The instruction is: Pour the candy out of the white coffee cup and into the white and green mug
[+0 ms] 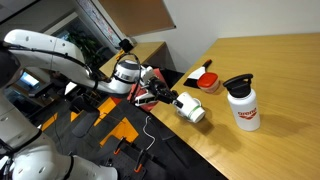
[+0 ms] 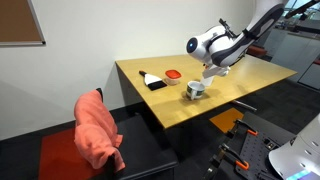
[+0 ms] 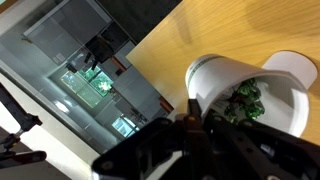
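Table, cup in tool (tilted), by mug

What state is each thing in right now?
hand: shut on the white coffee cup
white coffee cup: tipped, candy at its mouth
white and green mug: upright, beneath cup
bottle: upright, lid on
red-and-white bowl: upright

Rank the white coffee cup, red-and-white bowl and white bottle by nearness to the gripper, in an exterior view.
1. white coffee cup, held tilted in the gripper.
2. red-and-white bowl, just beyond the cup.
3. white bottle, farthest, at the picture's right.
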`<control>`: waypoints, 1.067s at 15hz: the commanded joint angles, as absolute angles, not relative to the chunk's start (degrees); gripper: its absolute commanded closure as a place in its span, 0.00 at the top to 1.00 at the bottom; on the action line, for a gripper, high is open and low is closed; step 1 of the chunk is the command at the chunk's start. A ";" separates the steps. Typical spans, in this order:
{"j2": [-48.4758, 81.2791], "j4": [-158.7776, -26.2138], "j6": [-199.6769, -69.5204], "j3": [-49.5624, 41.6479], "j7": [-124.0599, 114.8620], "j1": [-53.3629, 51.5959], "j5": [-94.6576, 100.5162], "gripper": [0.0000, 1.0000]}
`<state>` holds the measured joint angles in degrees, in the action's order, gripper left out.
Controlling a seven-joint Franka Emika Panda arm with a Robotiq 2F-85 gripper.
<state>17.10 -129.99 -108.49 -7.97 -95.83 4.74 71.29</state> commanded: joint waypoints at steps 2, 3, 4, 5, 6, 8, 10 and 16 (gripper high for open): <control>24.94 -125.07 -102.43 -6.46 -98.85 3.69 71.97 0.01; 26.40 -124.11 -101.77 -6.23 -98.79 3.59 71.98 0.01; 28.01 -122.85 -100.72 -6.04 -98.67 3.35 71.88 0.01; 29.44 -121.76 -99.81 -5.93 -98.59 3.11 71.90 0.01; 30.91 -120.55 -98.92 -5.80 -98.20 2.91 71.74 0.01; 33.69 -118.30 -97.09 -5.63 -97.85 2.52 71.72 0.01; 36.24 -116.16 -95.41 -5.44 -97.49 2.11 71.59 0.01; 42.85 -110.61 -88.06 -4.71 -96.71 -0.01 71.44 0.01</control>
<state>39.81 -114.00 -92.96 -5.09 -97.56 1.35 71.29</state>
